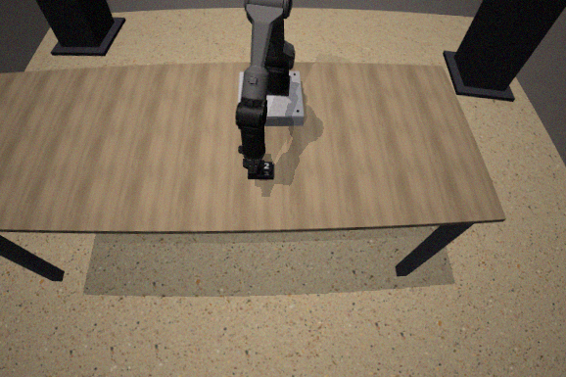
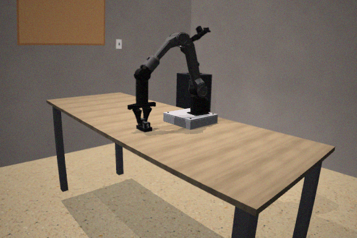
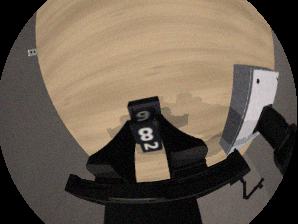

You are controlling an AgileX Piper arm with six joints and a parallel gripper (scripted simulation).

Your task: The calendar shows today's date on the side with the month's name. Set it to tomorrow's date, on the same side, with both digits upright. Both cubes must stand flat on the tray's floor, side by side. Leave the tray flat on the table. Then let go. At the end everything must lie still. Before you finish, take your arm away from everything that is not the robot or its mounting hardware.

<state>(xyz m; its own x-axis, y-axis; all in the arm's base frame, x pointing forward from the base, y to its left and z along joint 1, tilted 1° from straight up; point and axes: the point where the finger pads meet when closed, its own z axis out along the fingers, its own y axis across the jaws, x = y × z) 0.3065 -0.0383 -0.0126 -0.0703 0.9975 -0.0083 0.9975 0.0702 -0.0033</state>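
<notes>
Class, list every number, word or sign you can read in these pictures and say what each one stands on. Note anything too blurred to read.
"2" on the top face of the cube beside the gripper, top view.
"8" and "2", one above the other, between the jaws, wrist view; which cube carries which digit cannot be told.
A white digit on the calendar's side face, exterior view: too blurred to read.
The month's name: not readable in any view.

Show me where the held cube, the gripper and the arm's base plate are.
held cube (image 3: pixel 148 137): wrist view, its face with digits.
gripper (image 2: pixel 142 120): exterior view, between the fingertips.
base plate (image 1: pixel 294 117): top view, free front corner.
</notes>
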